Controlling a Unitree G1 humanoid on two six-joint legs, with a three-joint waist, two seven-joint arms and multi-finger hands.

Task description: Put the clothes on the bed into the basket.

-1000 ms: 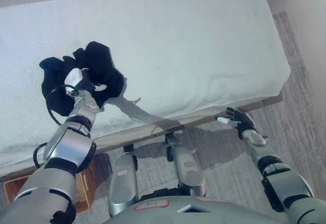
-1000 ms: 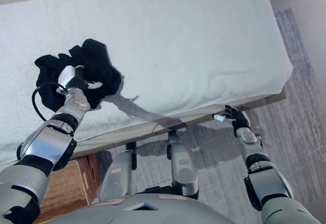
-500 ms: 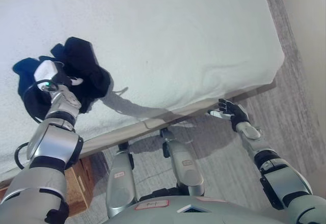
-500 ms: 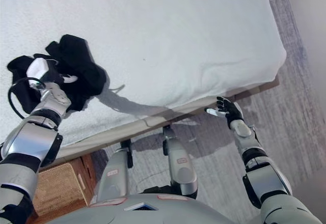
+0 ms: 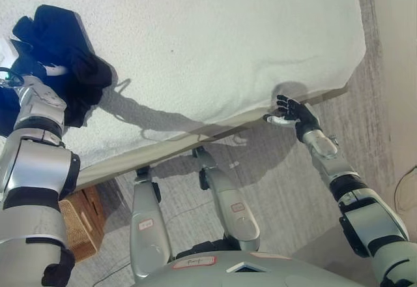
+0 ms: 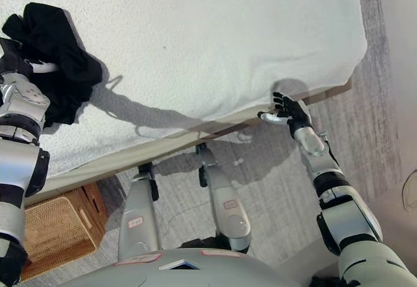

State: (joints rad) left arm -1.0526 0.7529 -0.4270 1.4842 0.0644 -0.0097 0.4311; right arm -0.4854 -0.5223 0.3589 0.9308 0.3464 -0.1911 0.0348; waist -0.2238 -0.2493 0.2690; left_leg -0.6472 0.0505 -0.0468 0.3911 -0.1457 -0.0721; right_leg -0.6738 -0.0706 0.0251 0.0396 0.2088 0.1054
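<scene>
Left eye view: left hand [image 5: 32, 73] open in black clothes [image 5: 68, 59] on bed [image 5: 215, 45]; right hand [image 5: 291, 112] slack-fingered near bed edge.

Two head-mounted eyes, steeply down over the same bed [image 5: 215, 45].

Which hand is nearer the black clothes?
Left. The left hand is in the black clothes on the bed; the right hand hangs open off the bed's near edge, far away.
</scene>
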